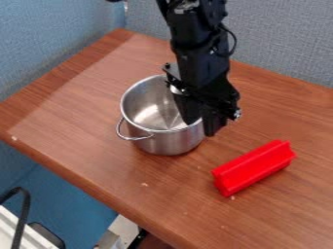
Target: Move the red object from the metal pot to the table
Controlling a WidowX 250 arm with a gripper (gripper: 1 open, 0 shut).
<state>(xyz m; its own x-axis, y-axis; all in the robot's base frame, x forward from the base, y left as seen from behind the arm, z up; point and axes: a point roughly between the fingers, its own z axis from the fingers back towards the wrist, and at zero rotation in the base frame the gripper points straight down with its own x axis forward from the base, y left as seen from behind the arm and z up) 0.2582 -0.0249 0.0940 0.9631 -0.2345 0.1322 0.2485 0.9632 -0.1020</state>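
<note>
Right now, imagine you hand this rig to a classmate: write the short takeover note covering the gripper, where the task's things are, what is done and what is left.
Gripper: empty, pointing down over the right rim of the metal pot; whether its jaws are open cannot be told from this view.
Red block: lying flat on the wooden table, right of the pot and clear of it.
Pot: upright, nothing red inside.
Done: block is out of the pot and on the table.
Left: apparently only backing the arm away.
</note>
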